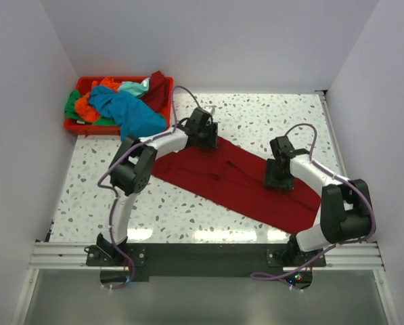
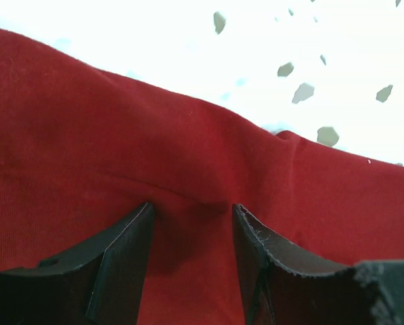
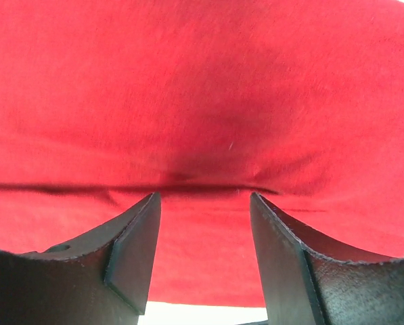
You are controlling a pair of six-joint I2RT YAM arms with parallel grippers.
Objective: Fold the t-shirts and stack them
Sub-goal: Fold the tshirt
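Your right gripper [image 3: 203, 203] and, farther back, your left gripper [image 2: 191, 210] rest with jaws spread on the dark red t-shirt [image 1: 235, 186], which lies diagonally mid-table. It looks soft, light and limp, so pinch a raised fold. The wrist views show those creases. Only the overhead view shows the other t-shirts [image 1: 130, 115] in the bin [image 1: 70, 126] at the far-left corner.

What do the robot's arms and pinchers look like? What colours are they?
Both match: the left arm and right arm are white tubes with chunky black joints. A thin purple cable loops along each. The fingers are black wedges, one frayed at its edge. Both stand on a black plate by a silver rail.
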